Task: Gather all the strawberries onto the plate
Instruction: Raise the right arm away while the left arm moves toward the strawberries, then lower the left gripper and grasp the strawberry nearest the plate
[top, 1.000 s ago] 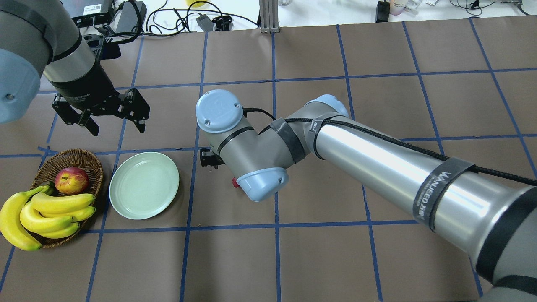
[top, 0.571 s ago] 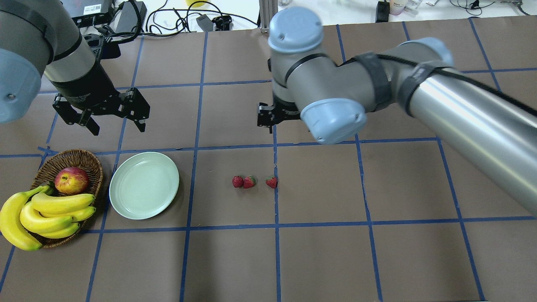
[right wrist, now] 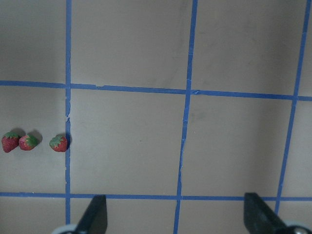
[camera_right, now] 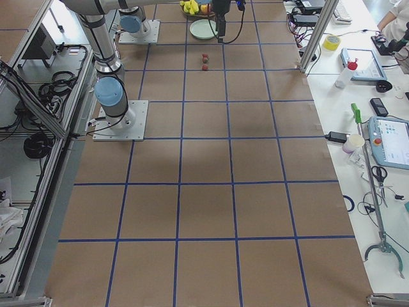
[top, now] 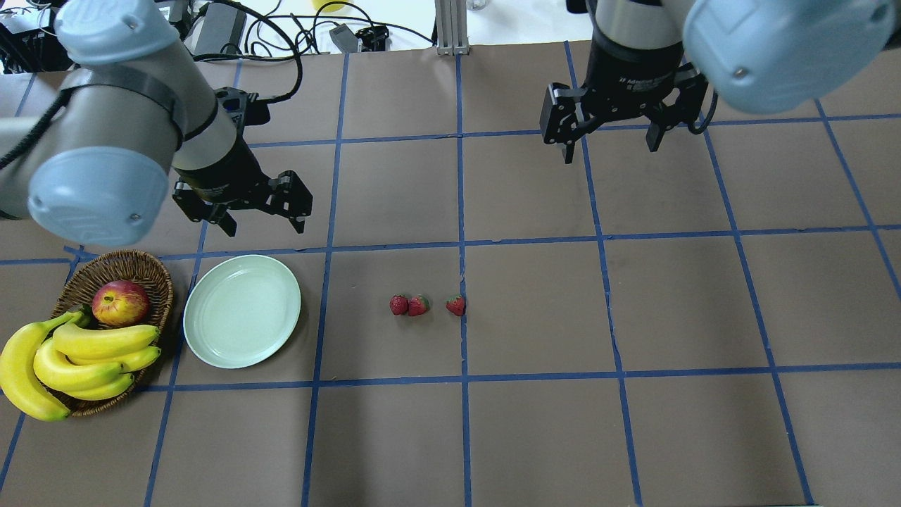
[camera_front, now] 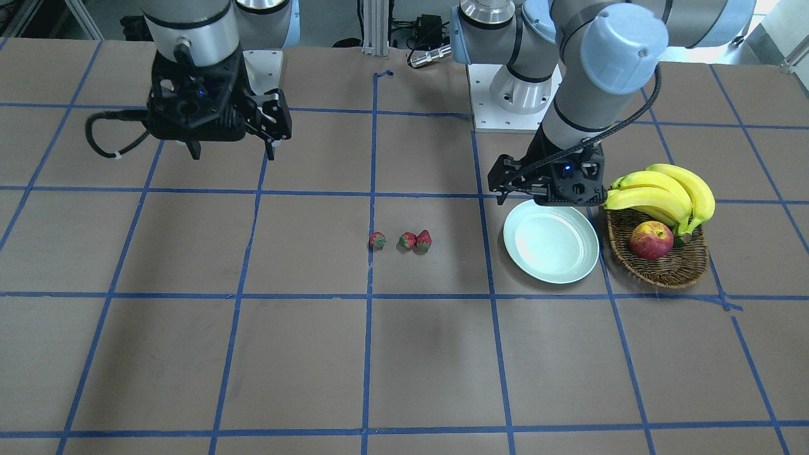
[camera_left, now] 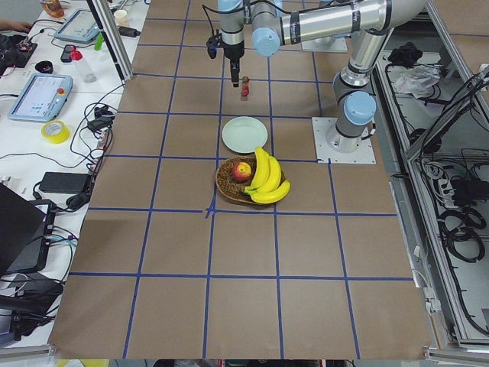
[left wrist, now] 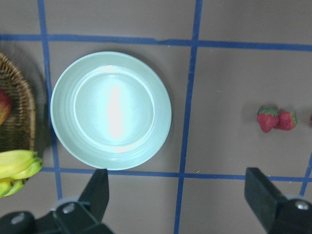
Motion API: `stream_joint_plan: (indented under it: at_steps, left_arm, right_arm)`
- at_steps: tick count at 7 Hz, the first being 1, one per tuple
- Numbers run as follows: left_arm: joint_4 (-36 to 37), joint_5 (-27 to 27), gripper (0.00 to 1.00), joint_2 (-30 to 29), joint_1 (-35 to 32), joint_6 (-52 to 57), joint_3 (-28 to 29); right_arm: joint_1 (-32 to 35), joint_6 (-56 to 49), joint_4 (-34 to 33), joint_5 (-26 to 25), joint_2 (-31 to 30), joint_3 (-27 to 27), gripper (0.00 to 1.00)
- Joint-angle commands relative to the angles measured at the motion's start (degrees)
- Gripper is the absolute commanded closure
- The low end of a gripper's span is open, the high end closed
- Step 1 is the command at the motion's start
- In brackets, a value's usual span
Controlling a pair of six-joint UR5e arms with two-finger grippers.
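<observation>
The strawberries [top: 419,305] lie in a row right of the plate [top: 242,311], nearer the left claw [top: 265,227] than the right claw [top: 609,151]. Both claws are spread.

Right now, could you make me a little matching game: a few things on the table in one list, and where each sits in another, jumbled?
Things:
1. strawberries
2. plate
3. apple
4. bananas

Places:
a. fully inside the basket
b. hanging over the basket's edge
c. in a row on the table
d. beside the basket, nothing on it

Pairs: 1-c, 2-d, 3-a, 4-b.
</observation>
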Motion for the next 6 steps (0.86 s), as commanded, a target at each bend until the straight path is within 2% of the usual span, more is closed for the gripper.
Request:
stream_joint_plan:
  at_steps: [1,3,5,6]
  left_arm:
    - [5.5,-3.5,0.0,-2.8,-3.5,0.0,-3.5]
    - [9.2,-3.7,0.0,-6.1,-7.0,0.0,-4.9]
    - [18.2,-6.9,0.0,-9.2,-8.1,0.1,-9.8]
    - [19.6,-6.9,0.0,-10.1,-8.2,0.1,-11.4]
  right_arm:
    - [-2.1,-0.2,3.1,1.7,-0.6,-2.2,0.0]
    - [-7.4,-4.7,4.0,4.8,-0.6,-2.3,0.0]
    - [-7.6,-5.7,4.2,3.9,-0.8,-2.2,0.0]
    - [-7.6,-6.9,4.3,3.8,-1.2,-2.0,0.0]
